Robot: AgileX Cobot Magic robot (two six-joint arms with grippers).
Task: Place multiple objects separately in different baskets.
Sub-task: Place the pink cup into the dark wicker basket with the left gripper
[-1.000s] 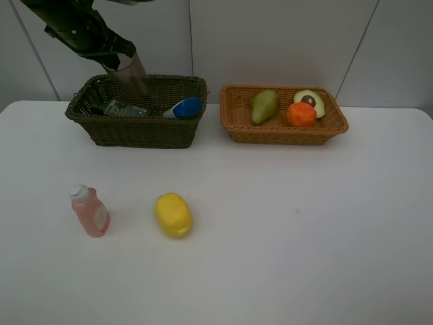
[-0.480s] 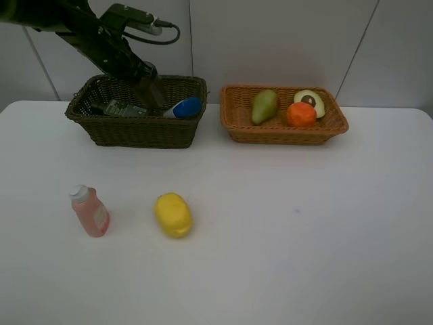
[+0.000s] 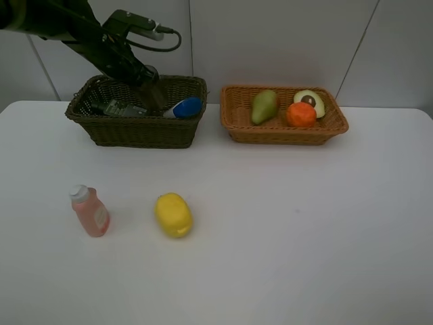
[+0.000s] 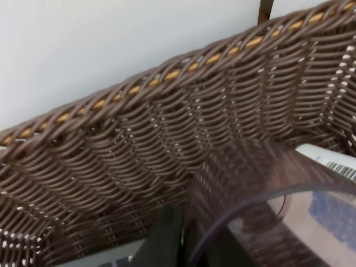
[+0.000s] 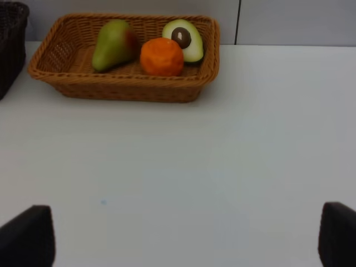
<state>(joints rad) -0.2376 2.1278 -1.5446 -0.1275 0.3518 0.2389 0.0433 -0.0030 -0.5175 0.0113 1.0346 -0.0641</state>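
Across the white table (image 3: 284, 223), before grey wall panels (image 3: 270, 40), a pink bottle (image 3: 90, 211) and a lemon (image 3: 174, 214) sit lower left. Upper left, the left gripper (image 3: 147, 84) clamps a clear cup (image 3: 153, 95) inside the dark basket (image 3: 135, 132), beside a green bottle (image 3: 120, 108) and a blue-capped bottle (image 3: 184, 107); a pear (image 3: 264, 106), orange (image 3: 301, 114) and avocado (image 3: 311, 101) fill the tan basket (image 3: 284, 134) upper right. The right gripper (image 5: 182, 236) gapes wide over the table.

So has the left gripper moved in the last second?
Yes. The left gripper dropped lower and slightly right, carrying the cup down inside the dark basket.
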